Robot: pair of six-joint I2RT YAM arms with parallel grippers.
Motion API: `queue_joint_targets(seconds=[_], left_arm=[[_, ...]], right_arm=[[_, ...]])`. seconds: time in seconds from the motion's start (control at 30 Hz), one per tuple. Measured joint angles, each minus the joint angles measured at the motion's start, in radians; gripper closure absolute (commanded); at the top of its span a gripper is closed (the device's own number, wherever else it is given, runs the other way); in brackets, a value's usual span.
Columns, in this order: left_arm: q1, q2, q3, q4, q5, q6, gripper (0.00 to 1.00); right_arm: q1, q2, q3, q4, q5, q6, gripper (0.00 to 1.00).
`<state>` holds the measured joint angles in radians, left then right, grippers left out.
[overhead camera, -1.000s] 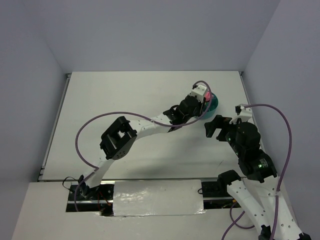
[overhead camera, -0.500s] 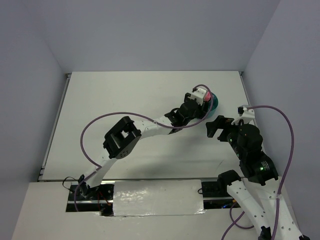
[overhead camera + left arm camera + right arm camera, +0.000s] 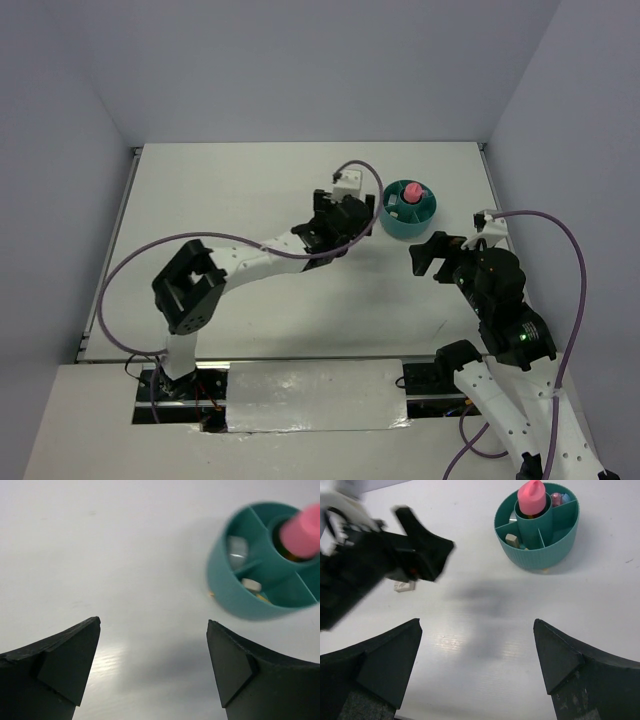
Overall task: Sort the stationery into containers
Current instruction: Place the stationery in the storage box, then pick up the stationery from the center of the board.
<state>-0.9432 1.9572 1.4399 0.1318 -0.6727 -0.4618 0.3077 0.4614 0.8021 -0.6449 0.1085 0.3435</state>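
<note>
The round teal tub (image 3: 408, 226) stands at the right rear of the table, with the pink-capped case (image 3: 409, 191) upright in its centre cup. My left gripper (image 3: 362, 218) hovers just left of the tub, open and empty; its wrist view shows the tub (image 3: 235, 595), the pink cap (image 3: 302, 527) and a white eraser (image 3: 251, 584) in a ring compartment. My right gripper (image 3: 428, 252) is open, near and right of the tub. In its view the tub (image 3: 545, 550) holds the case (image 3: 532, 497) and small pieces, and a white eraser block (image 3: 404, 585) lies on the table under the left gripper (image 3: 427, 555).
The left arm's purple cable (image 3: 130, 270) loops over the left half of the table. Walls close the table at the back and on both sides. The table edge with the arm bases (image 3: 315, 395) runs along the front.
My left gripper has opened and drawn back to the left from above the tub, leaving the pink-capped case standing in the centre cup. The right arm has barely moved.
</note>
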Motion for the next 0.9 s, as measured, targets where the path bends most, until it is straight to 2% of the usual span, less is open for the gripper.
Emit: queue_joint_targets(seconds=[0.1,0.2,0.4,0.57,0.8,0.9], left_arm=[[0.044,-0.124,-0.011,-0.189,-0.093,-0.151,0.01],[0.124,-0.189,-0.039,-0.322,-0.12,-0.275,0.01],[0.286,-0.149,-0.103,-0.51,-0.057,-0.358,0.01],[0.303,-0.118,-0.148,-0.566,0.022,-0.357,0.01],[0.304,-0.052,-0.148,-0.543,0.111,-0.352,0.02],[0.306,-0.027,-0.154,-0.527,0.132,-0.353,0.06]], right_arm=[[0.0,0.002,0.0,0.002,-0.021,-0.003,0.0],[0.0,0.014,-0.004,0.005,-0.047,-0.005,0.0],[0.0,0.06,-0.012,0.006,-0.087,-0.005,0.0],[0.0,0.08,-0.022,0.013,-0.129,-0.005,0.0],[0.0,0.118,-0.025,0.017,-0.177,-0.005,0.0],[0.0,0.119,-0.026,0.018,-0.183,-0.005,0.0]])
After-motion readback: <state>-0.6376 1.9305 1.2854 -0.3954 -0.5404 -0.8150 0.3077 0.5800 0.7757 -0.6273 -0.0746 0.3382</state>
